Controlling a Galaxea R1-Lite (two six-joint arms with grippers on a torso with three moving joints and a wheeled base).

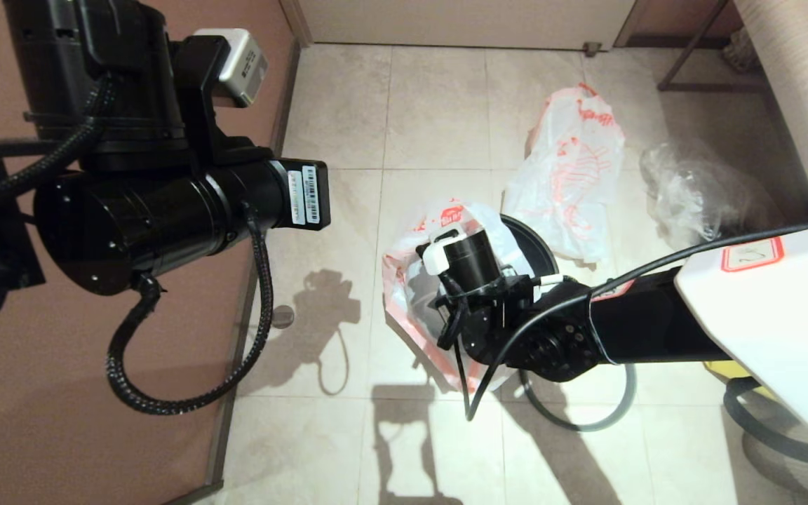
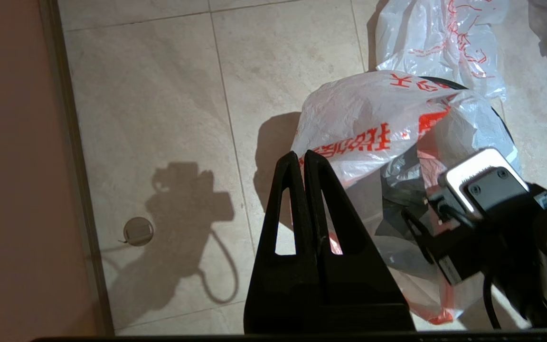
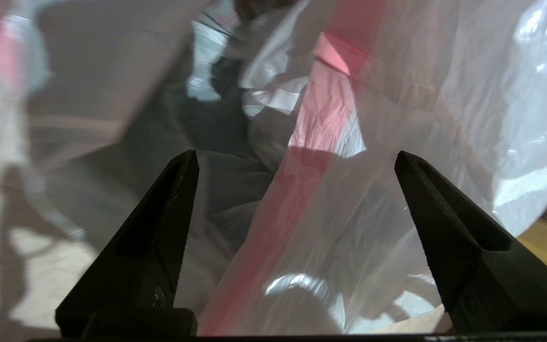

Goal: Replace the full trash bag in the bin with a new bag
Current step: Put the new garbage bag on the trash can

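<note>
On the tiled floor (image 1: 439,105), near the middle of the head view, the bin (image 1: 541,245) is seen only as a dark arc of rim, covered by the new bag (image 1: 411,273), which is draped over its mouth with red characters uppermost. Just beyond, at one o'clock from the bin, the full bag (image 1: 572,175) is set on the floor, touching the new bag's far edge. A clear bag (image 1: 691,189) is lying at three o'clock from the full bag, apart from it. A grey ring (image 1: 586,421) is lying on the floor at five o'clock from the bin, partly hidden by the right arm.

Right hand (image 3: 292,161): lowered into the mouth of the new bag, fingers spread wide, nothing pinched; white film with a pink band is seen between them.

Left hand (image 2: 300,159): held high at nine o'clock from the bin, fingers pressed together, nothing held.

A round floor plug (image 1: 282,317) is noted beside the wall.
</note>
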